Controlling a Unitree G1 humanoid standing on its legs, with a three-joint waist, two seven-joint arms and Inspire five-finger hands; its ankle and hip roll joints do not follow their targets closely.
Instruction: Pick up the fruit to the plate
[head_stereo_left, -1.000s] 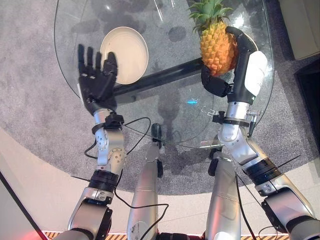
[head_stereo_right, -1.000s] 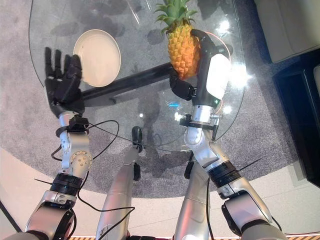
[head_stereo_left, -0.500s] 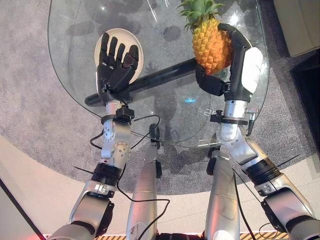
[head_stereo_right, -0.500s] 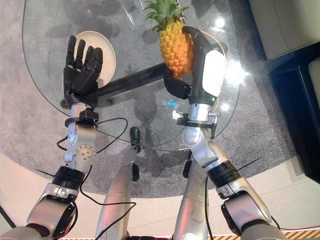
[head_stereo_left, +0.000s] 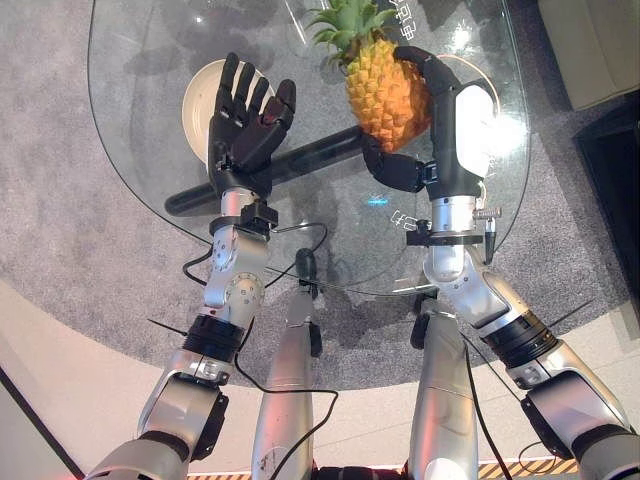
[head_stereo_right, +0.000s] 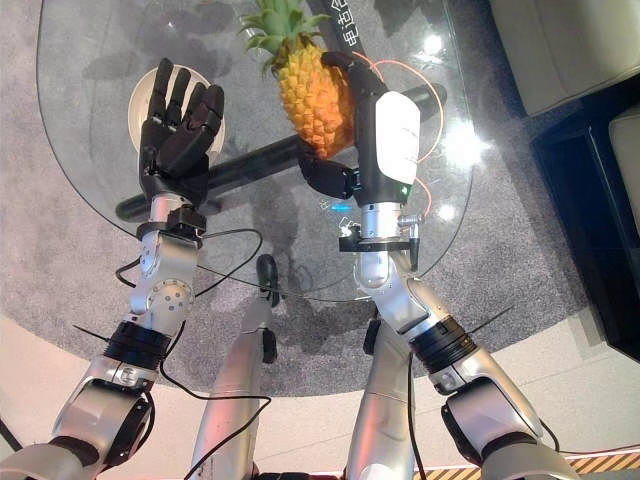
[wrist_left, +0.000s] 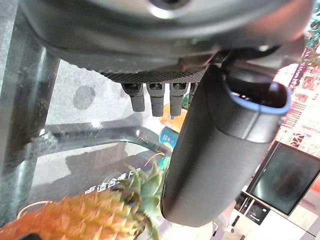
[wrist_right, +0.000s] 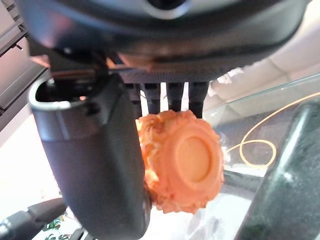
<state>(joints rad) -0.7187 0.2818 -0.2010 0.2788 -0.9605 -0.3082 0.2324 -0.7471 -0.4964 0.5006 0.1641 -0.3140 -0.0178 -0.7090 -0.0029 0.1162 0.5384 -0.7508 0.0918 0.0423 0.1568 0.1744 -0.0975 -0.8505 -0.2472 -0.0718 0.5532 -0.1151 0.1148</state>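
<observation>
Right hand (head_stereo_left: 440, 120) clamps pineapple (head_stereo_left: 385, 95) above glass table (head_stereo_left: 140, 150). Left hand (head_stereo_left: 245, 125), fingers straight, covers plate (head_stereo_left: 198, 95) (blocking it); no contact.

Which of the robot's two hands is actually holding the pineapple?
The right hand holds it: its fingers and thumb curl round the pineapple, lifted above the glass table. The left hand is open and empty, over the plate.

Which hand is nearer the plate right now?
Left. The left hand hovers open, overlapping the plate in the head views. The right hand, shut on the pineapple, is off to the plate's right.
</observation>
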